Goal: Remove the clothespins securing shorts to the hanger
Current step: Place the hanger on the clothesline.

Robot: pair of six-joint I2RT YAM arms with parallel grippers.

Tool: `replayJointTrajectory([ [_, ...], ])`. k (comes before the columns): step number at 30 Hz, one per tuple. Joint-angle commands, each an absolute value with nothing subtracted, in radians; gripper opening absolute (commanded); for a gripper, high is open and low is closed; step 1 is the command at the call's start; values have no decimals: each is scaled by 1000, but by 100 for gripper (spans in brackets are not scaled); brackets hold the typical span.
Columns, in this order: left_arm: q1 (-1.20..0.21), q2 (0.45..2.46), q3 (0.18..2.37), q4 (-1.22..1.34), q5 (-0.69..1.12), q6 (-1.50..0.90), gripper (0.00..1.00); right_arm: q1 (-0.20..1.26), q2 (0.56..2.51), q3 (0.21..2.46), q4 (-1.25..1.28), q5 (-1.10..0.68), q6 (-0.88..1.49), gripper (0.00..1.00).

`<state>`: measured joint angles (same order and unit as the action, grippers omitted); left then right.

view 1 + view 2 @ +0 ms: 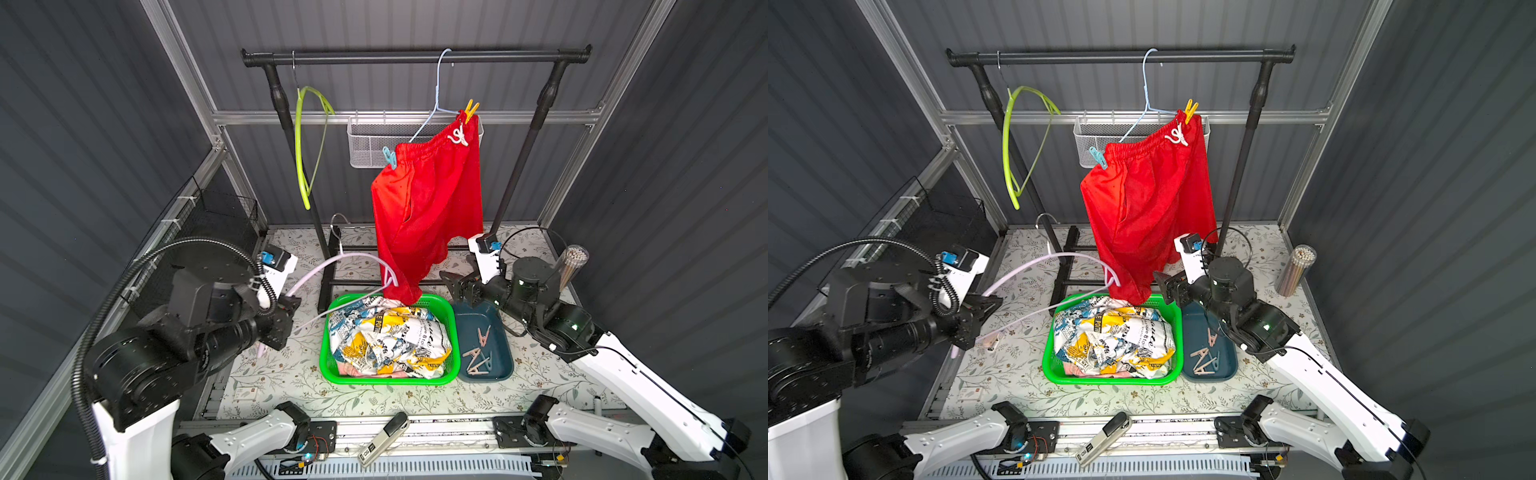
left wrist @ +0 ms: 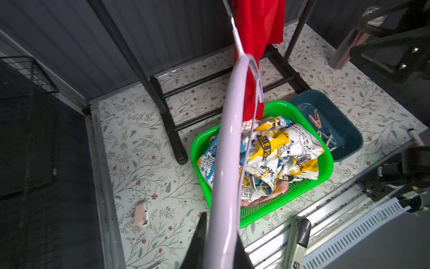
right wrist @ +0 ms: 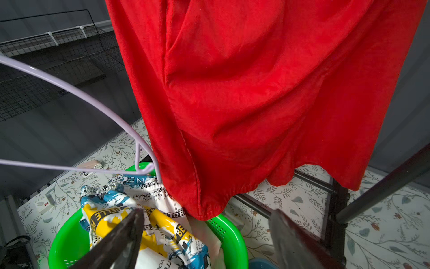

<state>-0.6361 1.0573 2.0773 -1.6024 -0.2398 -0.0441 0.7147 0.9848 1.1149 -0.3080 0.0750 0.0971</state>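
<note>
Red shorts [image 1: 428, 208] [image 1: 1146, 208] hang from a light blue hanger [image 1: 436, 99] on the black rail. A yellow clothespin [image 1: 471, 110] [image 1: 1190, 110] pins the upper right end of the waistband and a light blue clothespin [image 1: 389, 158] [image 1: 1098, 158] the lower left end. My left gripper [image 1: 293, 301] [image 2: 221, 223] is shut on a bare lilac hanger [image 1: 345, 259] [image 2: 229, 163], left of the basket. My right gripper [image 1: 451, 282] [image 3: 207, 213] stands open and empty by the shorts' hem. Newspaper-print shorts [image 1: 390, 336] lie in the green basket [image 1: 390, 380]. Several clothespins [image 1: 478, 349] lie in the teal tray [image 1: 498, 332].
A green hanger [image 1: 305, 145] hangs empty at the rail's left end. A mesh basket [image 1: 365, 145] is fixed behind the shorts and a black wire basket [image 1: 216, 216] at the left wall. A jar of sticks [image 1: 571, 264] stands at the right. The rack's feet [image 1: 328, 266] cross the table.
</note>
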Motion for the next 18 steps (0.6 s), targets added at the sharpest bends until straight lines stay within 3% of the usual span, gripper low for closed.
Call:
replayJointTrajectory([
  [1,-643,1060,2117,-1624,-420,-35,0,699,982,1146,-323,91,135,86],
  [12,-643,1186,2027,-1360,-400,0,0,667,997,1092,-314,124,189,87],
  [18,-643,1119,1939,-1054,-448,-5,0,657,986,1064,-326,140,185,87],
])
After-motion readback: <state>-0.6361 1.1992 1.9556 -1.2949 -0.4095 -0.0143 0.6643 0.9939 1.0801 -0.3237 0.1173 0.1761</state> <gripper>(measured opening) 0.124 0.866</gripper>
